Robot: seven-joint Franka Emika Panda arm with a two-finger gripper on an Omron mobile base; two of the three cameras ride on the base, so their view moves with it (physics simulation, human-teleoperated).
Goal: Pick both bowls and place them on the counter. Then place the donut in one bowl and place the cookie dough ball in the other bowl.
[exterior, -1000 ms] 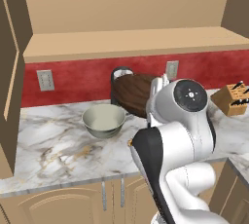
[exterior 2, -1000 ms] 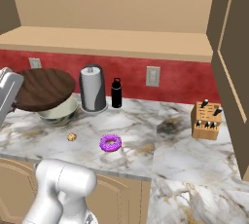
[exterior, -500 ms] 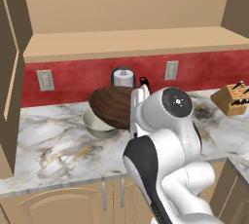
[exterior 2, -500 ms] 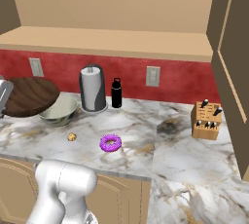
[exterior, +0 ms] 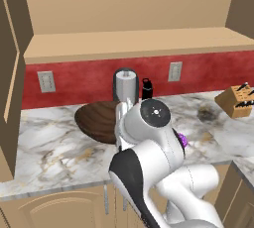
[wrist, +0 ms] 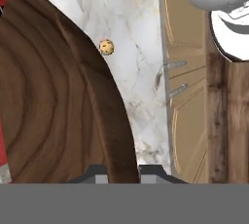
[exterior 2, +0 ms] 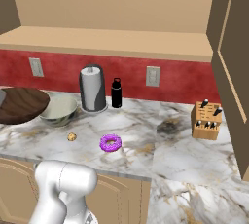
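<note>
End effector [wrist: 121, 172]: closed down on the rim of the wooden bowl [wrist: 53, 96], which is gripped between the tips.
Wooden bowl: carried above the left part of the counter [exterior 2: 146, 135], tilted, its rim overlapping the ceramic bowl [exterior 2: 58, 109].
Ceramic bowl: set on the counter beside the paper-towel holder [exterior 2: 92, 89].
Donut [exterior 2: 111, 143]: on the counter, near the front edge.
Dough ball [exterior 2: 71, 136]: just left of the donut.
Key relation: bare counter lies below the held bowl, left of the ceramic bowl; a lowering there is judged next.
</note>
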